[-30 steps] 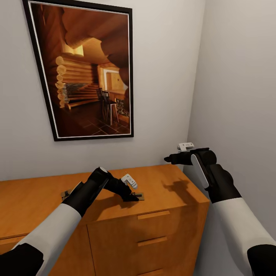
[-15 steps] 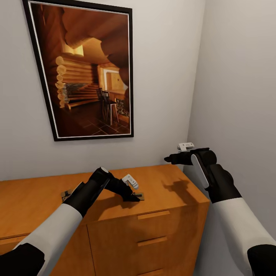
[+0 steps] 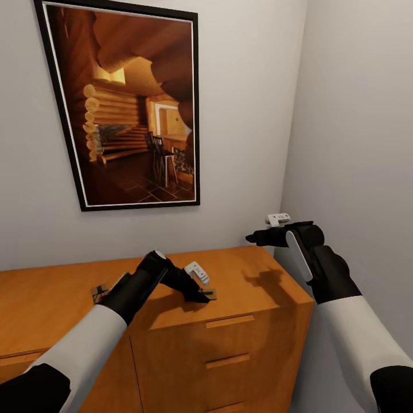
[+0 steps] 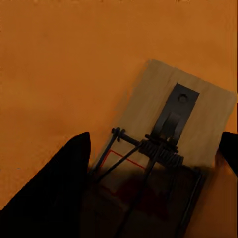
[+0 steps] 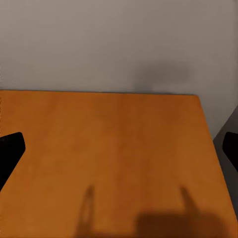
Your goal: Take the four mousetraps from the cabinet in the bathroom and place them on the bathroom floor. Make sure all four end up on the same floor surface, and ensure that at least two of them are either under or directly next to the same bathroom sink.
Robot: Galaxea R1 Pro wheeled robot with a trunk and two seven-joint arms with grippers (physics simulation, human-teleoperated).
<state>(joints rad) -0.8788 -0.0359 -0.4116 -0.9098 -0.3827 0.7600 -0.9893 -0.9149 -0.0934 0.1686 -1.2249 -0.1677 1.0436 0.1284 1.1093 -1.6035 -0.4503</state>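
a framed log-cabin picture (image 3: 129, 106) hangs on pale grey corner walls (image 3: 355, 126).

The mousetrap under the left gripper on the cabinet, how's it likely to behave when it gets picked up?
The mousetrap is a thin flat wooden board, so it is probably stiff and light. It lies flush on the cabinet top, so the left gripper may push it along before gripping its edges. The wire spring looks like the delicate part.
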